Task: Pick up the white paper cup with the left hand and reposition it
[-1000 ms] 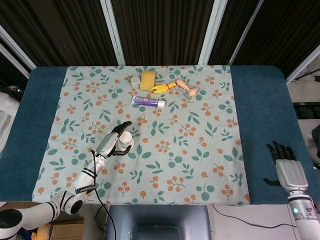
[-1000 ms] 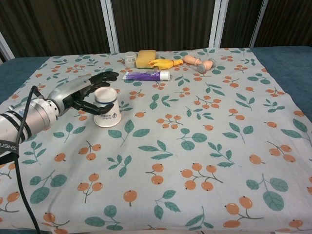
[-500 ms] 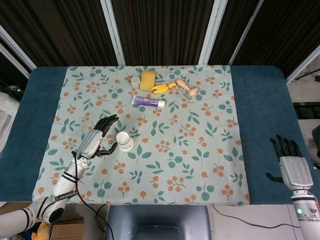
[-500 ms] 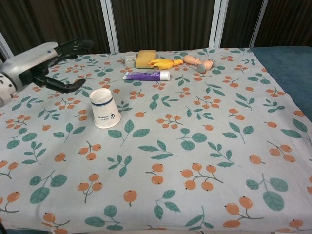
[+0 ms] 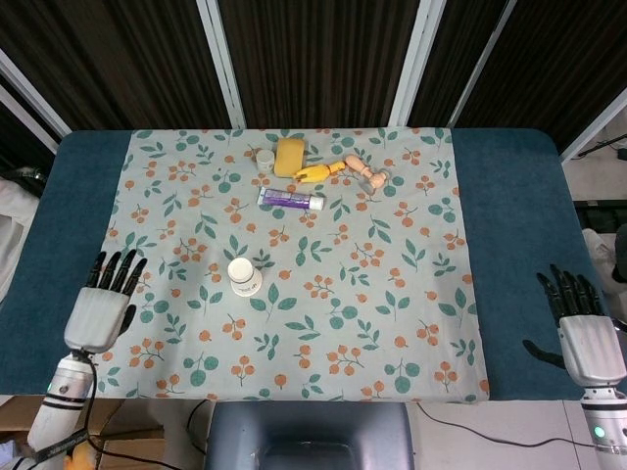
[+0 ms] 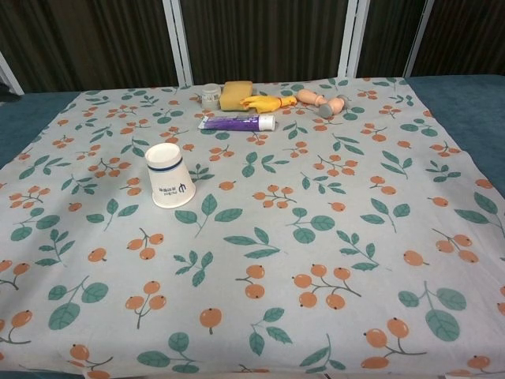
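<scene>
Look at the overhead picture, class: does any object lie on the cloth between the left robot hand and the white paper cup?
No. The left robot hand sits open at the cloth's left edge, and only bare patterned cloth separates it from the white paper cup. The other items lie far behind the cup.

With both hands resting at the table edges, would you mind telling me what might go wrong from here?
1. The white paper cup stands upside down on the floral cloth, its wider rim down; tugging or wrinkling the cloth could topple it.
2. If the left hand returns for another grasp, its open fingers might knock the light, unsupported cup over.
3. The right hand sits near the table edge, so it could catch there.
</scene>
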{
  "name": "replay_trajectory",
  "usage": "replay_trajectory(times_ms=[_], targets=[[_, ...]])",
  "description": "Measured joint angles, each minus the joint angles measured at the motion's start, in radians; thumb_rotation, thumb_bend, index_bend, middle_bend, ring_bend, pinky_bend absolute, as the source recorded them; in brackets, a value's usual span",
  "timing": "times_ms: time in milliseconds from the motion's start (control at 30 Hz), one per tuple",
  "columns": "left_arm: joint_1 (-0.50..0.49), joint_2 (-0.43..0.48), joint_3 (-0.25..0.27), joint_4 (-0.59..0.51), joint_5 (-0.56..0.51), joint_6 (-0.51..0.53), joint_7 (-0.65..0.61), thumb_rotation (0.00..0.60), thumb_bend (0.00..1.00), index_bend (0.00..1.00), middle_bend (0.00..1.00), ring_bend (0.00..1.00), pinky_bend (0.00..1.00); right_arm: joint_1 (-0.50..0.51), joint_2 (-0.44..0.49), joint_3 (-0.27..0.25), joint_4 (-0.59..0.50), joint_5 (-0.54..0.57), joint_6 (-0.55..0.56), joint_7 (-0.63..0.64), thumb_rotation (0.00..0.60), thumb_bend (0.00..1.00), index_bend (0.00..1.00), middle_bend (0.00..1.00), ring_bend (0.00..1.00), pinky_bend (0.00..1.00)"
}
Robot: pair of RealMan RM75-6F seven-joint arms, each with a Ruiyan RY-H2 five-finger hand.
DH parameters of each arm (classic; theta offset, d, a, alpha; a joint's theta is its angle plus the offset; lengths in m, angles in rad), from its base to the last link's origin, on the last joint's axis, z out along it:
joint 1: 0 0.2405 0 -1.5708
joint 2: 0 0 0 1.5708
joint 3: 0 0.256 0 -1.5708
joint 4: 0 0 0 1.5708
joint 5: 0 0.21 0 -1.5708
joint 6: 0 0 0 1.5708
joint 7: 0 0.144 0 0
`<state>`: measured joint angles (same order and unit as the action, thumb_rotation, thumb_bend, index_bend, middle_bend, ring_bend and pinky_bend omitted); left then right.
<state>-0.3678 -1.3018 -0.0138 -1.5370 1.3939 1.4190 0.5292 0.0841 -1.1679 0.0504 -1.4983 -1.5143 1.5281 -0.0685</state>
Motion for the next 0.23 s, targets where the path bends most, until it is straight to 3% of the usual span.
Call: replay_trajectory(times_ms=[233], targets=[[0.158,0.024,0.052,0.079,0.013,0.098,-0.316,0.6,0.39,0.0,0.0,0.0,0.0,-0.006,0.008,-0.003,-0.022,-0.009,0.0,0.009,0.6,0.22,0.0,0.0,0.0,0.0]])
